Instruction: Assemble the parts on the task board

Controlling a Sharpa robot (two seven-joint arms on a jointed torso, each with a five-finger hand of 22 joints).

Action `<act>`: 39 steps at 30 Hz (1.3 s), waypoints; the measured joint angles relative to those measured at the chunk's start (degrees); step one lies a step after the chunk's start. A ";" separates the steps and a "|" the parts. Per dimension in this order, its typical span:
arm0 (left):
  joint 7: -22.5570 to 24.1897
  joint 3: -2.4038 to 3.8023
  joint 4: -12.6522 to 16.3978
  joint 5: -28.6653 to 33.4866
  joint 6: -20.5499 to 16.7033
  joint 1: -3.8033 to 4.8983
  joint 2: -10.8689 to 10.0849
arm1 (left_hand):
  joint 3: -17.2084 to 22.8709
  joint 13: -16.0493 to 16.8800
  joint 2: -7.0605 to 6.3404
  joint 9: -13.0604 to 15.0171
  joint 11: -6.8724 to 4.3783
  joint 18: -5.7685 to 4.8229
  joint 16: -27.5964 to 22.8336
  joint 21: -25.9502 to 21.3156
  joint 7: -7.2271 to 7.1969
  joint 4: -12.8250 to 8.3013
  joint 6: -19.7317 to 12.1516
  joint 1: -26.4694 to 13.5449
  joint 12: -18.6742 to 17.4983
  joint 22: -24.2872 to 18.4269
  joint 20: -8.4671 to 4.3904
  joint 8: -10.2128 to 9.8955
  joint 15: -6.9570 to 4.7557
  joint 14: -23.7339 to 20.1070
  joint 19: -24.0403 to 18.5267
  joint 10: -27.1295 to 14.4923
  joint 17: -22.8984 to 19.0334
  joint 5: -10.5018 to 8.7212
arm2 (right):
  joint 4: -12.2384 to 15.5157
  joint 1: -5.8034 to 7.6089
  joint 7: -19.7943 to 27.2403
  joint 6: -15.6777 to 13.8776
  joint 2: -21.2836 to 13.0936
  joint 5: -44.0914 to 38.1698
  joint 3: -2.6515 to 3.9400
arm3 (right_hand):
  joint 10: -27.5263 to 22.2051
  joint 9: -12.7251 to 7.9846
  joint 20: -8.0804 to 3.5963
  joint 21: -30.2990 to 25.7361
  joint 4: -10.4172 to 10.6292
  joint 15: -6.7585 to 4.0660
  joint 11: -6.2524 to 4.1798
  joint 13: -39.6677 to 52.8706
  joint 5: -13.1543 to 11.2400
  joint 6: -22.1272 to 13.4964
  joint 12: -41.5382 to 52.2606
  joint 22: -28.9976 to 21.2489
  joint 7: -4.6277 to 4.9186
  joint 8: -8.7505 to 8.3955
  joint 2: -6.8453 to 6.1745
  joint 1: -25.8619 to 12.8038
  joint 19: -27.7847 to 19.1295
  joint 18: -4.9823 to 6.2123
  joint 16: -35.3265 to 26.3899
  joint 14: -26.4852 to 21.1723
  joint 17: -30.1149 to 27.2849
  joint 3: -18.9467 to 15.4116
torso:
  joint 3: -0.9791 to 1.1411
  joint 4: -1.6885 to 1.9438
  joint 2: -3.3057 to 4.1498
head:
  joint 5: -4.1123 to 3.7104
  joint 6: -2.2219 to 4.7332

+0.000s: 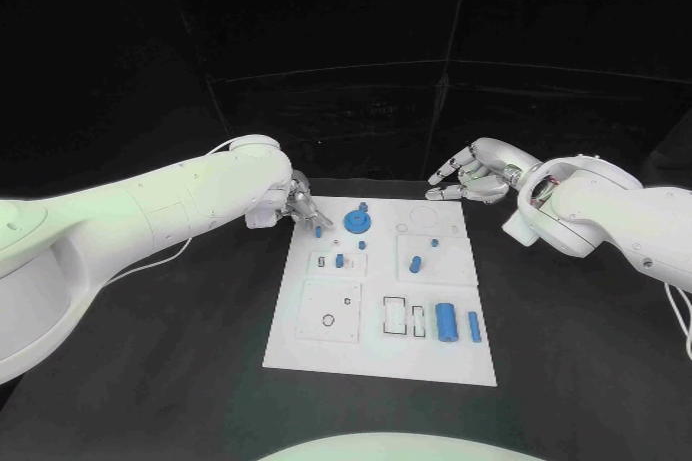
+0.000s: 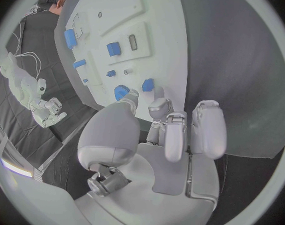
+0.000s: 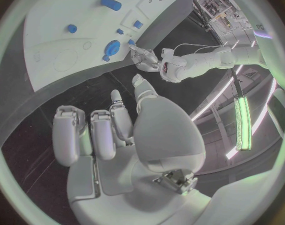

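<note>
The white task board (image 1: 382, 326) lies flat in the middle of the black bench (image 1: 173, 381), between the two arms. The left hand (image 1: 299, 207) sits at the board's far left corner, its fingers reaching over the edge; in the left wrist view the fingertips (image 2: 156, 105) come down just beside a small blue part (image 2: 147, 84) and a second blue piece (image 2: 121, 91), but whether they touch either one cannot be told. Nothing shows clasped in that hand, and its fingers lie loosely apart.

Just past the left hand's fingertips, toward the right hand, a round blue part (image 1: 359, 221) stands on the board with a small blue peg (image 1: 365, 205) beyond it. Nearer the robot from that hand lie further small blue pieces (image 1: 339, 261), and a blue part (image 1: 415, 265) sits in the neighbouring panel.

The right hand (image 1: 472, 177) hovers off the board's far right corner, above the bench, closed, fingers curled in and holding nothing. Well away from it, at the board's near right end, a blue cylinder (image 1: 447, 322) and a slimmer blue bar (image 1: 473, 327) lie side by side, apart from each other.
</note>
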 measured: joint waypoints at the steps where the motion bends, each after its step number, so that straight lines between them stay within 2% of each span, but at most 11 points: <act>1: 0.05 0.00 -0.05 -0.01 0.03 -0.02 0.05 | -0.09 0.00 0.12 -0.06 0.00 0.00 0.00 0.00 0.00 -0.09 0.00 0.12 0.00 0.00 0.00 0.00 0.00 0.00 0.00 0.00 0.00 0.00 | 0.00 0.00 0.01 0.00 0.01 0.00 0.00 | 0.00 0.00 0.00 0.00 0.00 0.00 0.00 0.00 0.00 0.00 0.00 0.00 0.00 0.00 0.00 0.00 0.00 0.00 0.00 0.00 0.00 0.00 | 0.00 0.00 0.00 | -0.02 0.00; 11: 0.35 -0.01 -0.52 -0.08 0.38 -0.19 0.33 | 0.48 -0.02 2.07 -0.68 0.00 -0.01 0.00 0.00 -0.21 -1.47 0.60 3.60 0.00 0.13 0.00 -0.35 0.00 0.00 0.00 0.00 0.00 0.00 | -0.03 0.00 0.05 0.00 0.06 -0.01 0.00 | 0.00 0.00 0.00 -0.22 0.00 0.00 0.00 0.00 0.00 0.00 0.00 0.00 0.00 0.00 0.30 0.30 0.00 0.00 0.00 0.00 0.00 0.00 | 0.00 0.01 -0.02 | -0.02 -0.07; 28: 0.80 -0.01 -0.61 -0.15 0.90 -0.37 0.56 | 0.80 0.04 2.19 -0.79 0.00 0.00 0.00 0.23 -0.22 -1.90 1.01 4.29 0.23 0.33 0.00 -0.35 0.00 0.00 0.00 0.00 0.00 0.00 | -0.08 0.00 0.07 0.01 0.14 -0.02 0.00 | 0.00 0.00 0.00 -0.21 -0.01 0.00 0.00 0.00 0.00 0.00 0.00 0.00 0.00 0.00 0.30 0.30 0.00 0.00 0.00 0.00 0.00 0.01 | 0.01 0.01 -0.02 | -0.15 -0.33; 30: 0.84 -0.01 -0.61 -0.15 0.92 -0.37 0.53 | 1.00 0.07 2.55 -0.79 -0.22 0.00 0.00 0.23 -0.27 -2.10 1.36 4.64 0.23 0.35 0.00 -0.35 0.00 0.00 0.00 0.22 0.00 0.00 | -0.09 0.00 0.07 0.01 0.14 -0.02 0.00 | 0.00 0.00 0.00 -0.21 -0.01 0.00 0.00 0.00 0.00 0.00 0.00 0.00 0.00 0.00 0.30 0.30 0.00 0.00 0.00 0.00 0.00 0.01 | 0.01 0.03 -0.02 | -0.15 -0.35; 34: 0.96 -0.01 -0.61 -0.16 0.95 -0.37 0.45 | 1.65 0.19 3.04 -0.79 -0.34 0.00 0.00 0.23 -0.51 -2.74 1.73 5.79 0.60 0.46 0.00 -0.35 0.00 0.00 0.00 0.33 0.00 0.00 | -0.10 0.00 0.07 0.01 0.16 -0.02 0.00 | 0.00 0.00 0.00 -0.21 -0.01 0.00 0.00 0.00 0.00 0.00 0.00 0.00 0.00 0.00 0.30 0.30 0.00 0.00 0.00 0.00 0.00 0.01 | 0.01 0.07 -0.02 | -0.15 -0.38; 39: 1.24 -0.01 -0.60 -0.16 0.96 -0.37 0.37 | 3.88 0.27 4.45 -1.00 -0.63 0.00 0.00 0.23 -0.72 -5.30 1.94 9.20 0.61 0.61 0.00 -0.35 0.00 0.00 0.00 0.63 0.00 0.00 | -0.12 0.00 0.07 0.01 0.19 -0.03 0.00 | 0.00 0.00 0.00 -0.21 -0.01 0.00 0.00 0.00 0.00 0.00 0.00 0.00 0.00 0.00 0.30 0.30 0.00 0.00 0.00 0.00 0.00 0.01 | 0.01 0.07 -0.02 | -0.04 -0.45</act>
